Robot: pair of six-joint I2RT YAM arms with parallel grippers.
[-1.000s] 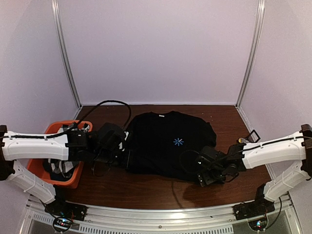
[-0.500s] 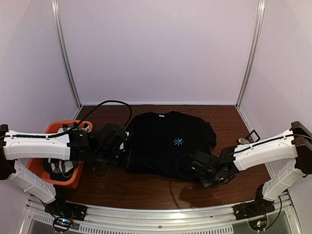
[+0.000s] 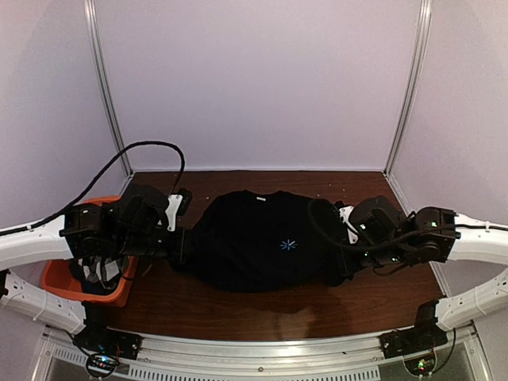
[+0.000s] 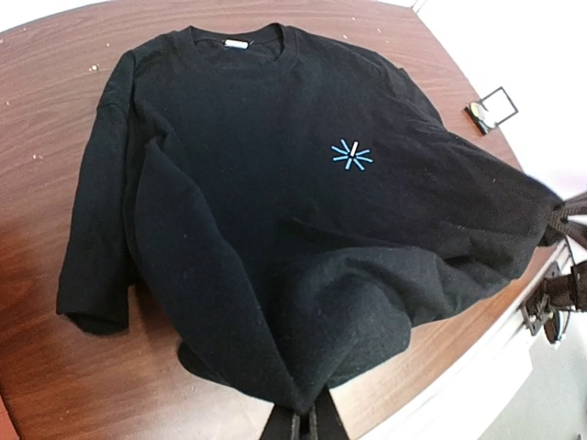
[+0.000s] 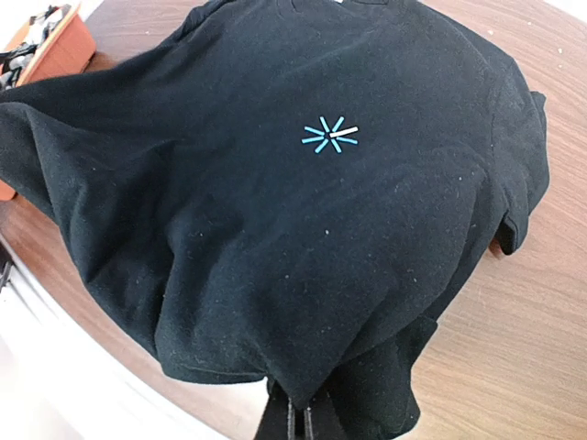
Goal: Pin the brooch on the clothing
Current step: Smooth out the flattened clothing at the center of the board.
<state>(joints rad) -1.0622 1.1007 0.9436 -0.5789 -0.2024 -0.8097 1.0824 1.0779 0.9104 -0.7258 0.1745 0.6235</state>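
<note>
Here, my left gripper (image 4: 301, 423) and right gripper (image 5: 295, 420) each pinch an edge of the shirt (image 3: 262, 242), stretched between them over the table (image 3: 238, 308). Risk, I judge: uneven pulling slips a hem free or bunches the chest.

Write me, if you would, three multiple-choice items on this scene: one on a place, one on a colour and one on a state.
1. Where is the orange bin?
A. at the table's left side
B. at its middle
C. at its far right corner

2. What colour is the starburst print on the T-shirt?
A. red
B. light blue
C. yellow

3. How is the right gripper?
A. open over bare wood
B. shut on the T-shirt
C. shut on the bin

Answers: A, the top view shows it at the left; B, both wrist views show light blue; B, its fingers pinch black cloth.
</note>
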